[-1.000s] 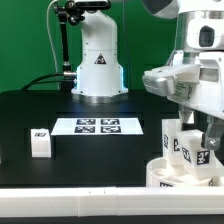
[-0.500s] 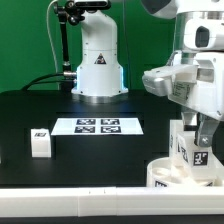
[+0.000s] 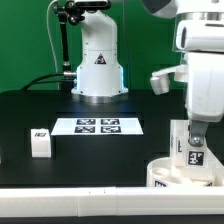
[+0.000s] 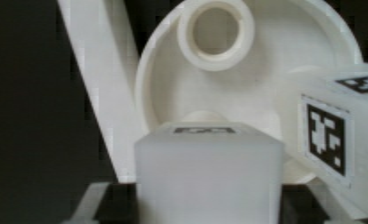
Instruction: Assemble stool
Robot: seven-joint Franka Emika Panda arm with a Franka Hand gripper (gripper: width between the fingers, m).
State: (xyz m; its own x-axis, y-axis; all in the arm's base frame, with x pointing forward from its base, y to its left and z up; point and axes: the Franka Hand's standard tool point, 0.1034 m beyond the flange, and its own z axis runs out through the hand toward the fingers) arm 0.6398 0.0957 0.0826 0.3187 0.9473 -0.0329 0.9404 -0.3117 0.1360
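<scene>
- The tool [image 3: 195,141] stands clamped on a blocky white leg [image 4: 207,170], one finger on each flat side; it hangs at the near end of the exterior view's right
- The leg looks like light, rigid plastic; its smooth faces could slip, so a square grip high on the flat sides suits it, clear of the tag
- Just beyond it the round seat [image 4: 181,95] lies on the counter [image 3: 30,110]; it too looks stiff and light and may slide if pushed, and its rim looks like the place to hold
- A second leg [image 4: 350,115] stands just beside the held one; a third leg [image 3: 40,142] sits well apart on the exterior view's left; the marker board [image 3: 98,126] lies between
</scene>
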